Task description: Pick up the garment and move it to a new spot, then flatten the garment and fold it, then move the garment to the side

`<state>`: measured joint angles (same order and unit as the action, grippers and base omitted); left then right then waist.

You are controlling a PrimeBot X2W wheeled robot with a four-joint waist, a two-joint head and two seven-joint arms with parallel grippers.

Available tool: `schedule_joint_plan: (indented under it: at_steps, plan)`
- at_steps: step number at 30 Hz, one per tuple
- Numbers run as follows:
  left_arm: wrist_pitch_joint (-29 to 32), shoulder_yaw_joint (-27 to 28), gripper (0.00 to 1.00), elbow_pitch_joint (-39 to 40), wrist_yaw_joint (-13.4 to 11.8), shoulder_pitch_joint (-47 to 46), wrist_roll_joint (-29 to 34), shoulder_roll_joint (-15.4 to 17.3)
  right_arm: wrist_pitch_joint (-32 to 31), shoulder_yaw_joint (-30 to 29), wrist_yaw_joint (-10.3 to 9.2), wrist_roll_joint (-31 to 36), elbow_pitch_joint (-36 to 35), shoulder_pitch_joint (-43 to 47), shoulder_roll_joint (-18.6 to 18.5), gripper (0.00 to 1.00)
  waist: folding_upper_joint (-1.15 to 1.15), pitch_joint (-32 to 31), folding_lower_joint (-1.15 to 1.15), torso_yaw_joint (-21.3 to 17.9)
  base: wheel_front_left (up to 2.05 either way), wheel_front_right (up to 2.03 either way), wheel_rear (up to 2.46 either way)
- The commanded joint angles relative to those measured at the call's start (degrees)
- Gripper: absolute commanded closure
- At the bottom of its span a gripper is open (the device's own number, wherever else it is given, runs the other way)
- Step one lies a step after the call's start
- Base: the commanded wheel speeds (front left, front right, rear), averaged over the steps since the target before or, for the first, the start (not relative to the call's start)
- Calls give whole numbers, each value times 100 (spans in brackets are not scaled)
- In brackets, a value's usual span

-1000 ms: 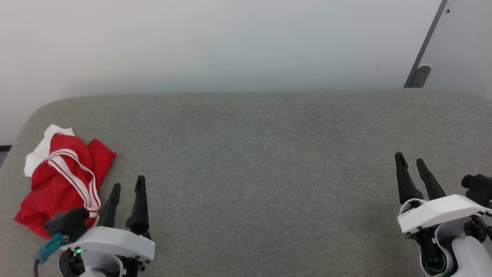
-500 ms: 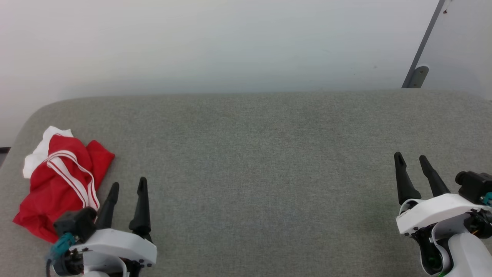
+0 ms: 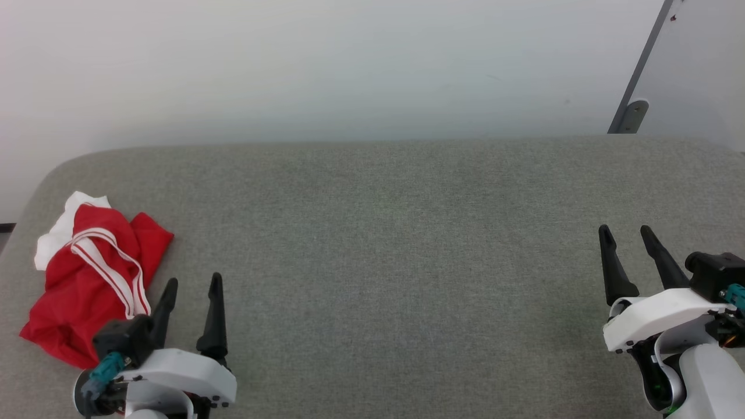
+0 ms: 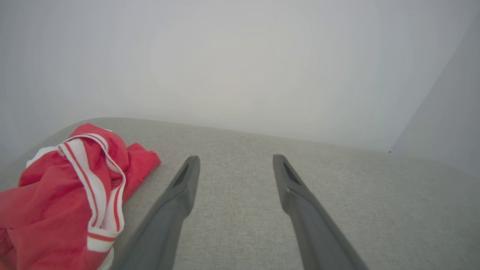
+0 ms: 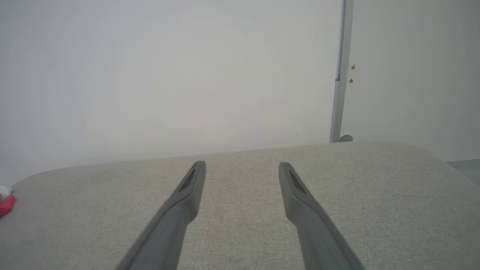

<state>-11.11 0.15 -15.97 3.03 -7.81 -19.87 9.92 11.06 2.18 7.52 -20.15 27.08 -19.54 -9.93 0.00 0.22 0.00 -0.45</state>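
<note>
At the far left of the head view you have the garment [image 3: 87, 285]. It is a crumpled red heap with a white sleeve at its far edge and a white-and-red striped band looped across the top. It lies on the grey fabric worktop [image 3: 378, 262] near the rounded left corner.

Just to its right is your left hand [image 3: 193, 279], its two dark fingers spread wide with nothing between them. From the head view you cannot tell whether the nearer finger touches the cloth. The left wrist view brings you closer: the garment [image 4: 48, 202] bunches up to the left of the left finger. The striped band drops down right beside that finger's lower length, touching or not, I cannot say. Both fingertips point over bare grey fabric toward the pale wall [image 4: 240, 56].

Further right, across the worktop and well apart from the garment, your right hand [image 3: 625, 230] sits at the lower right. Its fingers are also fully spread and hold nothing.

The right wrist view gives you the long look across the worktop. The garment [image 5: 6, 205] is a small red-and-white scrap at the left edge. A grey post [image 5: 339, 75] stands upright against the wall behind the worktop's far edge. In the head view that post runs as a slanted bar at the top right.
</note>
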Motion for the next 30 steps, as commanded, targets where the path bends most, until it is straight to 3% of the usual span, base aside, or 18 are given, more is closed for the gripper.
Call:
schedule_joint_plan:
  at_steps: [1,30]
  plan:
    - [-46,41,0,-22,30,-93,133,9,52,3,-4,173,-3,-113,-42,0,0,0,0,4,0,0,0]
    - [-360,461,0,-620,341,-172,994,-200,367,-372,-6,897,-18,159,47,0,0,-64,0,10,0,0,0]
